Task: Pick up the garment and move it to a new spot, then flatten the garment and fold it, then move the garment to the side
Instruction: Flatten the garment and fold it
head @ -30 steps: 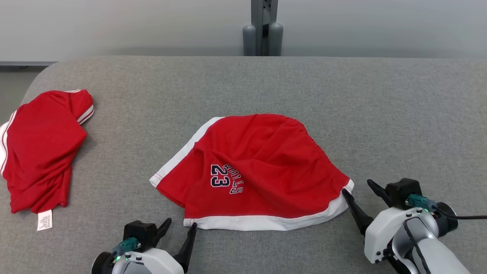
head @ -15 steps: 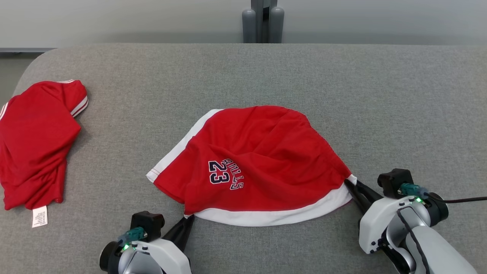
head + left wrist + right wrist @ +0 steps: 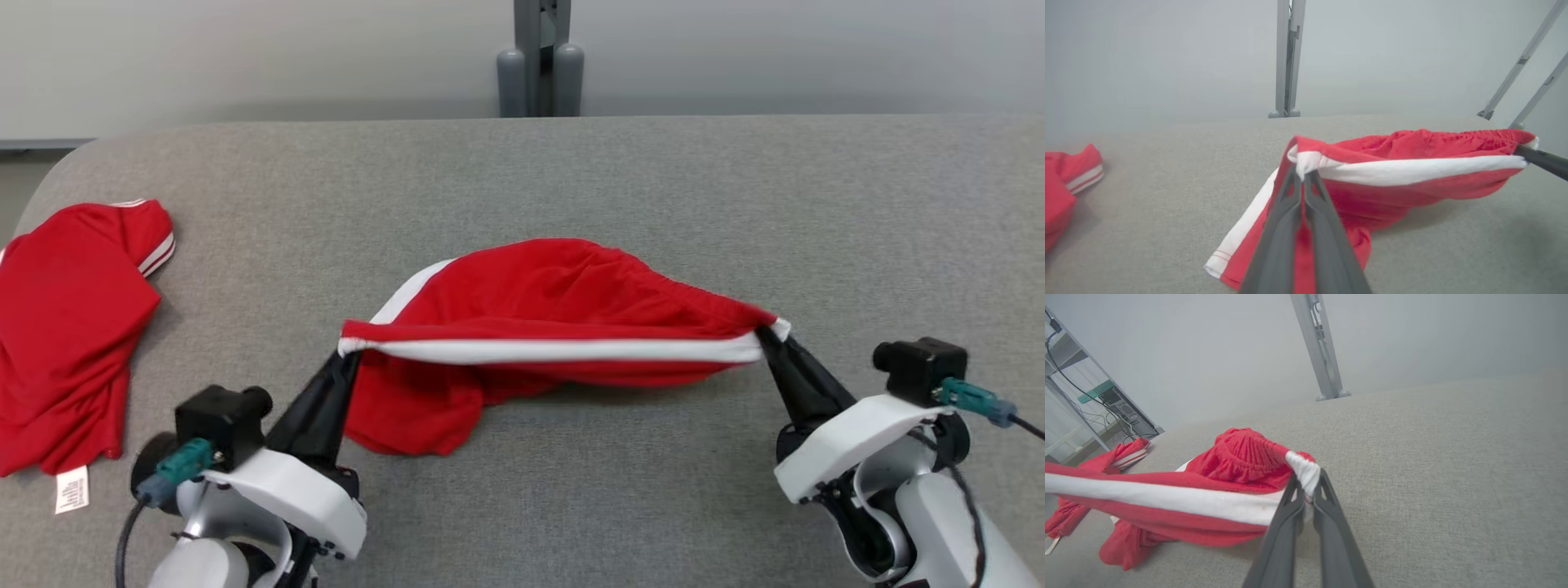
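The garment [image 3: 555, 302] is a pair of red shorts with a white side stripe, half lifted off the grey table [image 3: 571, 180]. Its white-striped edge is stretched taut between my two grippers while the rest sags to the table. My left gripper [image 3: 349, 353] is shut on the left corner [image 3: 1301, 163]. My right gripper [image 3: 767, 333] is shut on the elastic right corner [image 3: 1304, 471]. The stripe [image 3: 1412, 169] runs level above the surface, and the red fabric [image 3: 1167, 522] hangs below it.
A second red garment [image 3: 69, 327] with white trim and a label lies crumpled at the table's left edge. A grey metal post [image 3: 539, 57] stands behind the far edge. Bare grey surface lies right of and beyond the shorts.
Both grippers closed on the shorts' near corners and lifted them, pulling the white-striped edge taut above the table. The printed front has folded under. The head camera shifted slightly.
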